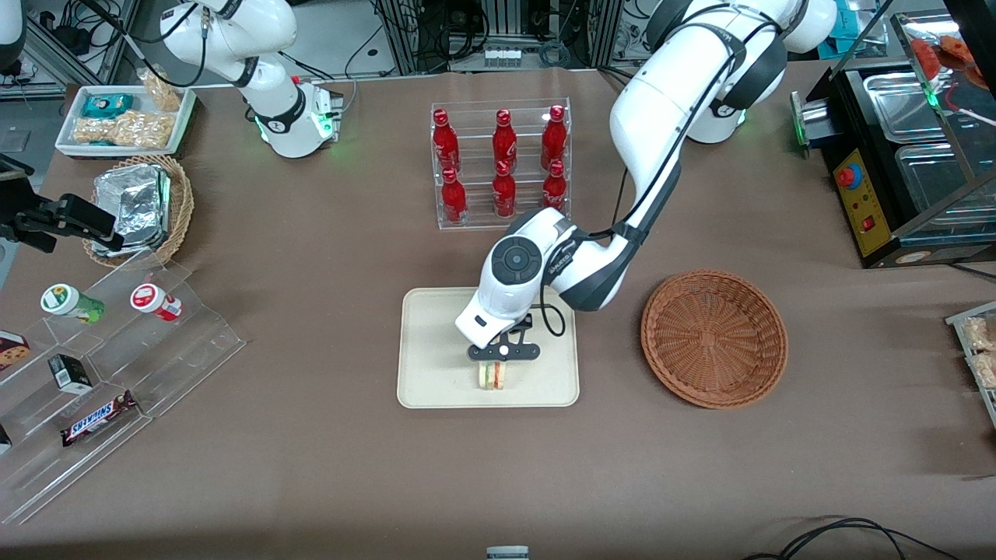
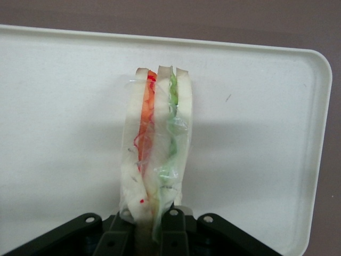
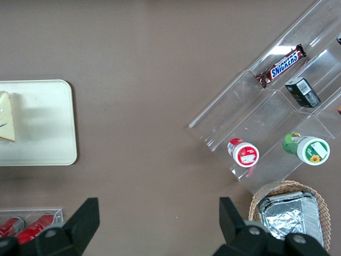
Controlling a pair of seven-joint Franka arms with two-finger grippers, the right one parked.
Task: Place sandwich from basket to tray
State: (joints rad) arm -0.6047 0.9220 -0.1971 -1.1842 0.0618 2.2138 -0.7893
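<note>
The sandwich (image 1: 492,376), a wrapped wedge of pale bread with red, orange and green layers, stands on edge on the cream tray (image 1: 436,373), near the tray's rim closest to the front camera. My left gripper (image 1: 493,367) is right above it and shut on the sandwich. In the left wrist view the sandwich (image 2: 156,144) is pinched at one end between the black fingers (image 2: 173,226) of the gripper (image 2: 152,223), with the tray (image 2: 256,133) under it. The reddish-brown basket (image 1: 713,338) lies empty beside the tray, toward the working arm's end. The right wrist view shows the sandwich (image 3: 5,117) on the tray (image 3: 48,122).
A clear rack of red bottles (image 1: 500,163) stands farther from the front camera than the tray. A tan basket with foil packets (image 1: 140,206), a clear stepped stand with snacks (image 1: 101,358) and a white snack bin (image 1: 124,117) are toward the parked arm's end. A black appliance (image 1: 895,163) is at the working arm's end.
</note>
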